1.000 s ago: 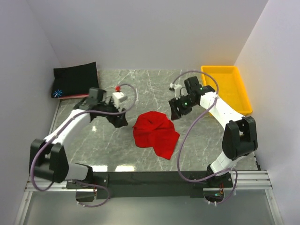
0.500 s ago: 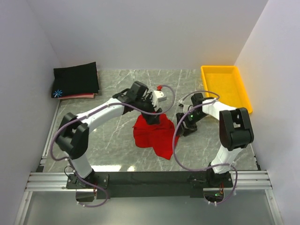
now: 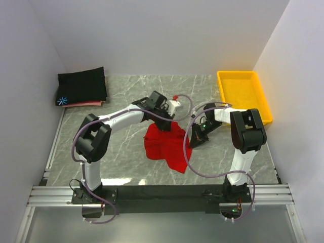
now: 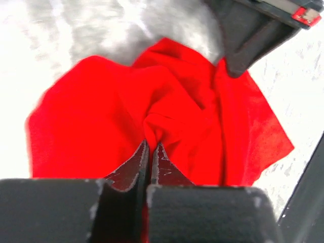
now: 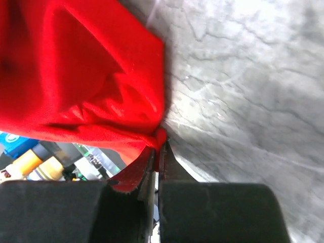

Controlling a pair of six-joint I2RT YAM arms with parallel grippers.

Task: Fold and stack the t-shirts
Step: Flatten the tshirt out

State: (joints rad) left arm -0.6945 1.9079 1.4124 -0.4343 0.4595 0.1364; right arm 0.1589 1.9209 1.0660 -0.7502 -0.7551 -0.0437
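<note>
A yellow plastic tray (image 3: 244, 93) sits at the far right corner of a grey marble-patterned table (image 3: 124, 149), its long side close to the right wall. Plain white walls (image 3: 152, 35) enclose the table on the left, back and right. A black strip (image 3: 167, 191) runs along the table's near edge.

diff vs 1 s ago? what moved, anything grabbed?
Both arms closed in on the red t-shirt. The left gripper swung right to its far edge and shut on a fold. The right gripper came nearer, onto its right edge, and pinched it. Unchanged: the shirt lies in the same spot, the folded black t-shirt sits back left, and the yellow tray is in place.
</note>
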